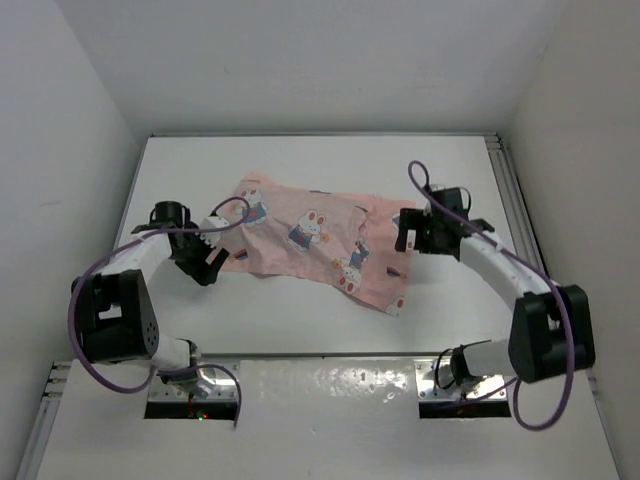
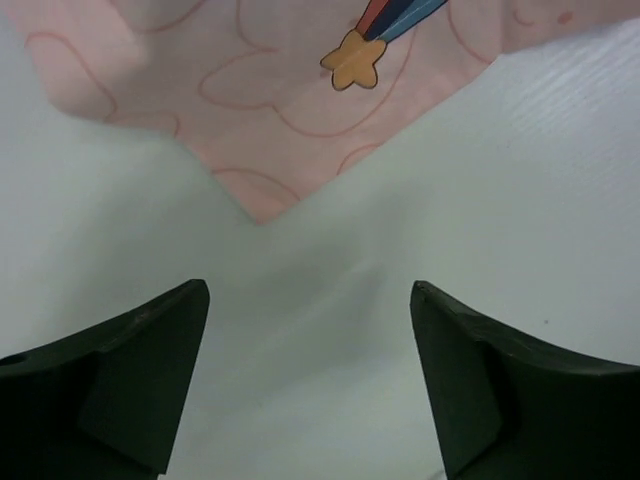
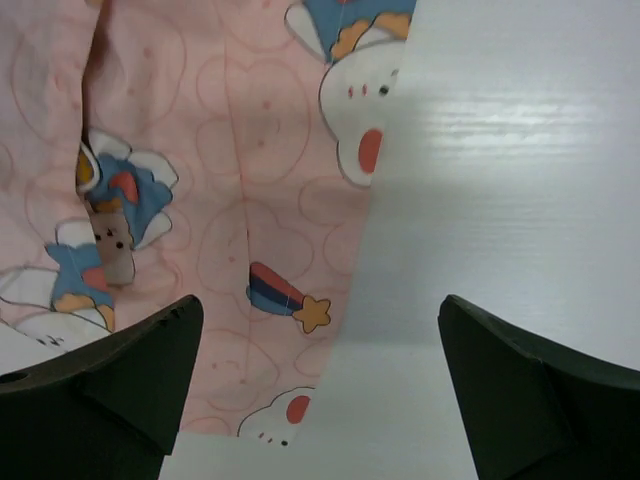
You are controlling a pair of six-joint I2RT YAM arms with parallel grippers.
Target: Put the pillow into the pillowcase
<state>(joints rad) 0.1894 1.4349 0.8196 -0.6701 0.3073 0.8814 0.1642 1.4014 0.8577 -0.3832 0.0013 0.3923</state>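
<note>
Two grippers, one cloth item and one item unaccounted for, listed left to right.

1. Left gripper (image 1: pixel 213 262): black, two-fingered, jaws spread wide with nothing between them. It sits low over the white table (image 1: pixel 300 325), just short of the cloth's left end. In the left wrist view a pink corner points toward the gap between the fingers (image 2: pixel 130 380) but does not touch them.

2. Soft pink fabric pillowcase (image 1: pixel 310 235), printed with white cartoon rabbits in blue and with orange shooting stars. It lies rumpled and skewed on the table, spanning the space between the two grippers. Which edge carries the opening cannot be told.

3. Dark olive-brown dotted pillow: not visible in any view. Whether it sits inside the pink cloth or off the table cannot be told.

4. Right gripper (image 1: pixel 408 232): black, two-fingered, jaws apart and holding nothing. It is poised above the cloth's right edge, with one finger (image 3: pixel 110 380) over pink fabric and the other over bare table.

Step in hand, as a judgement: a regrasp or adjustment of the case, with both arms free at opposite ends.

Next move calls for each gripper to descend and pinch its nearest edge, a single layer if the mouth is to be opened.
</note>
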